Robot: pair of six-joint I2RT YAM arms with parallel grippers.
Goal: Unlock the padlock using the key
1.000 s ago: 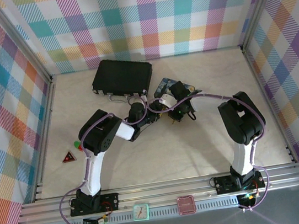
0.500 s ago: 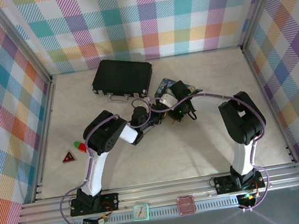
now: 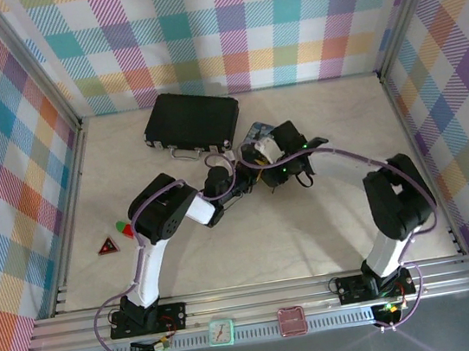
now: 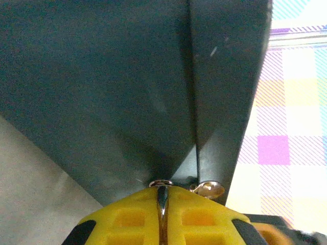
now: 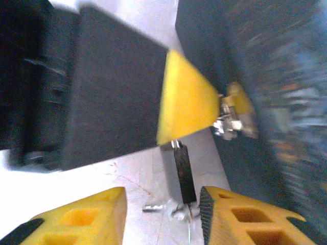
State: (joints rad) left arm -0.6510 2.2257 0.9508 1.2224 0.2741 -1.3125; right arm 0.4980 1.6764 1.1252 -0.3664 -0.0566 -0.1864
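Note:
In the right wrist view the padlock (image 5: 184,173) hangs as a small dark body from a thin silvery shackle. The yellow fingertips (image 5: 186,104) of my left gripper pinch that shackle. The silvery key (image 5: 190,210) sticks out at the body's lower end, with another small silvery piece (image 5: 156,207) beside it. My right gripper (image 5: 162,195) is open, one yellow finger on each side of the padlock's lower end and touching nothing. In the left wrist view my left gripper (image 4: 161,190) is shut on the silvery shackle (image 4: 161,200). From above, the left gripper (image 3: 237,180) and right gripper (image 3: 263,174) face each other closely.
A black briefcase (image 3: 192,120) lies at the back left. A blue printed box (image 3: 260,130) sits just behind the grippers. A small red triangle (image 3: 107,245) and a red-and-green piece (image 3: 124,228) lie near the left wall. Checked walls close in three sides.
My left gripper has shut on the shackle. My right gripper has opened off the key and drawn back slightly, its elbow swinging to the right.

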